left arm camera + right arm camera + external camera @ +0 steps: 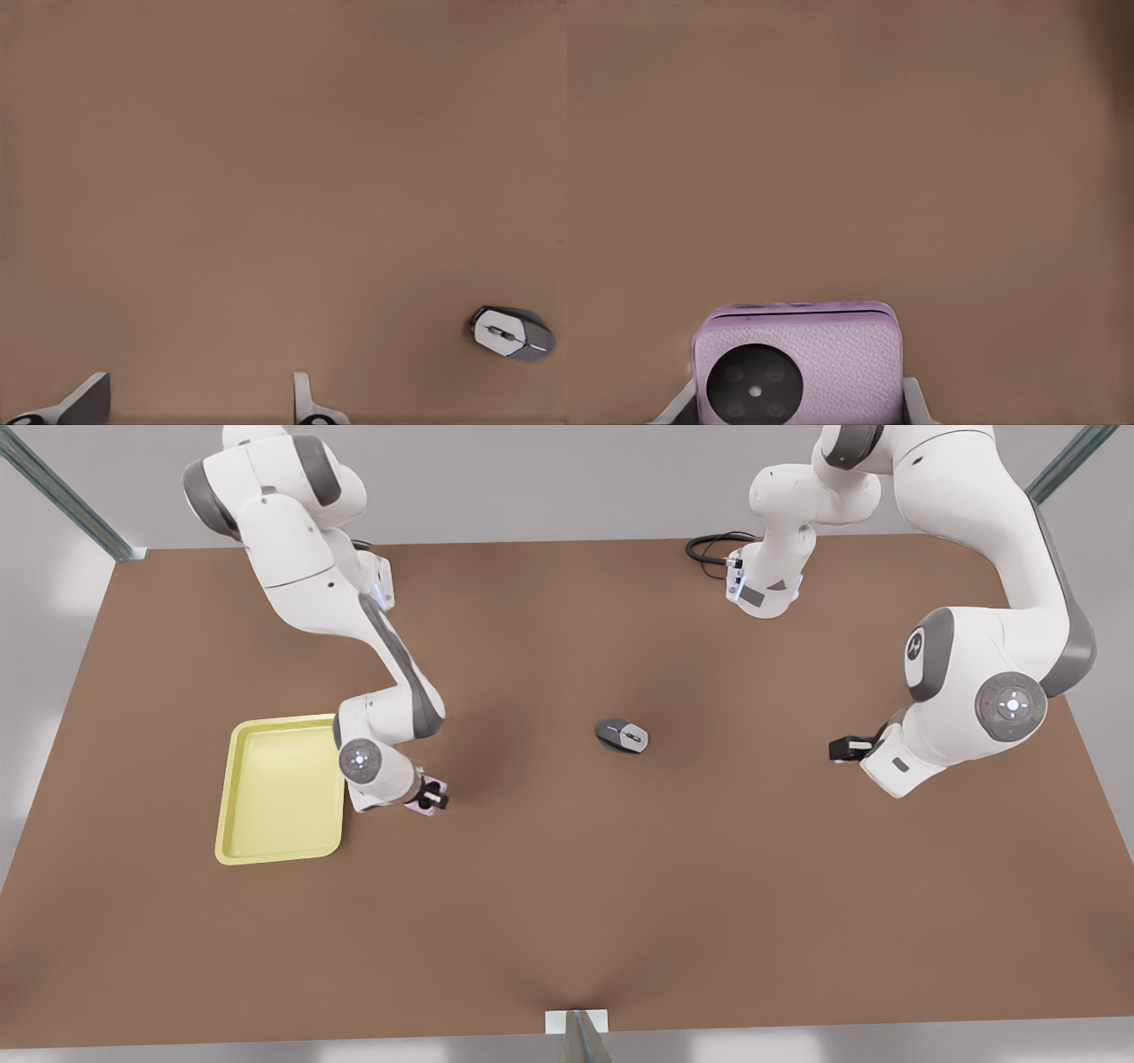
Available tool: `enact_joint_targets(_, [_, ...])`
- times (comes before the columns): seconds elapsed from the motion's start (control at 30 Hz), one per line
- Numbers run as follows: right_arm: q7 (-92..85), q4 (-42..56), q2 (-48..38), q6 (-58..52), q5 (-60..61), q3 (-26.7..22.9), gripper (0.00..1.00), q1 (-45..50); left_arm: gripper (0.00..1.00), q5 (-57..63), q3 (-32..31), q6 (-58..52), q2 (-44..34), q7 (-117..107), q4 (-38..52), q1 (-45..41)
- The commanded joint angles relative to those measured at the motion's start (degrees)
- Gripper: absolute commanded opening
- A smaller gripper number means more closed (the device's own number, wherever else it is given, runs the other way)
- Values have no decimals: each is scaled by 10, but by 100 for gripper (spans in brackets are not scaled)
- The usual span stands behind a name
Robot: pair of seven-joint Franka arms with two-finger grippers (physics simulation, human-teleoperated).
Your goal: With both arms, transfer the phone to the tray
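Phone (799, 363) first: it sits clamped between the fingers of the right gripper (432, 795), whose fingers press against both of its sides in the right wrist view. In the front view that gripper is on the front view's left, low over the table (620, 886) and just beside the near right corner of the yellow tray (266, 850). So the phone is close to the tray but not over it. The left gripper (842, 748) waits on the front view's right, well apart, its fingers spread with nothing between them. A grey mouse (622, 736) lies mid-table. I'd worry about the grip: the phone seems held near one end, so a quick swing could twist it loose, or it could clip the tray's rim on the way in.
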Motion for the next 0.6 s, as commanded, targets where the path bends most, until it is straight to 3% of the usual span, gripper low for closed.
enact_joint_targets(0.0, [-225,-15,-11,-13,-5,0,69,-31,100,0,0,-1,-1,-14,0,0])
enact_joint_targets(0.17, [-349,-62,-53,-13,-8,-15,69,-107,100,0,0,-2,0,-14,0,0])
enact_joint_targets(0.47, [-550,-96,-46,-6,-20,-19,70,-239,100,0,-3,-1,1,-23,0,-4])
enact_joint_targets(0.5, [-554,-95,-45,-6,-39,-20,73,-240,100,0,-3,-1,0,-23,0,-4])
enact_joint_targets(0.53, [-554,-95,-43,-6,-40,-24,100,-240,100,0,-3,-1,1,-23,0,-4])
enact_joint_targets(0.57, [-554,-95,-42,-6,-40,-24,100,-240,100,0,-3,-1,0,-23,0,-4])
